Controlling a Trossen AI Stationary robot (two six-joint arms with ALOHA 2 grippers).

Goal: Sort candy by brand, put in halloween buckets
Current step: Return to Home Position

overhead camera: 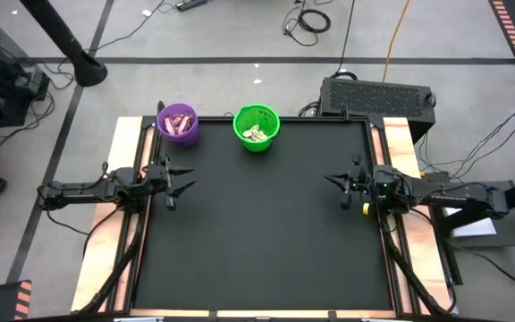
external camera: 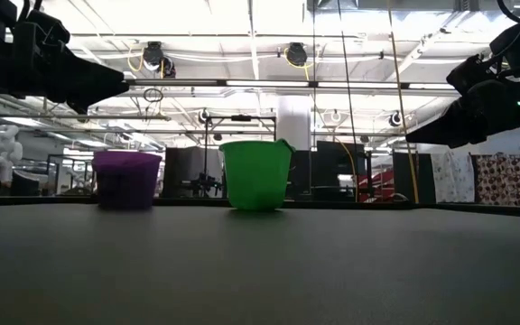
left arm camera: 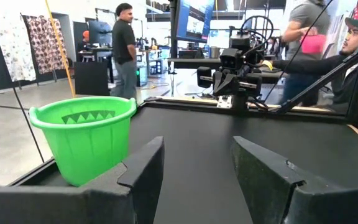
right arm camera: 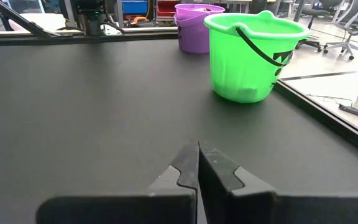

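Candy (overhead camera: 179, 123) in buckets (external camera: 255, 181), seemingly well apart from left gripper (overhead camera: 189, 178) and right gripper (overhead camera: 329, 180).

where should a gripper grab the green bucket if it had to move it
Pinch the rim of the green bucket from above, one finger inside, one outside, on the side away from the purple bucket. It stands upright and open, and its thin handle lies down against the wall.

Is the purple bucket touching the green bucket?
Apart. The high view shows a strip of black table between the purple bucket and the green bucket.
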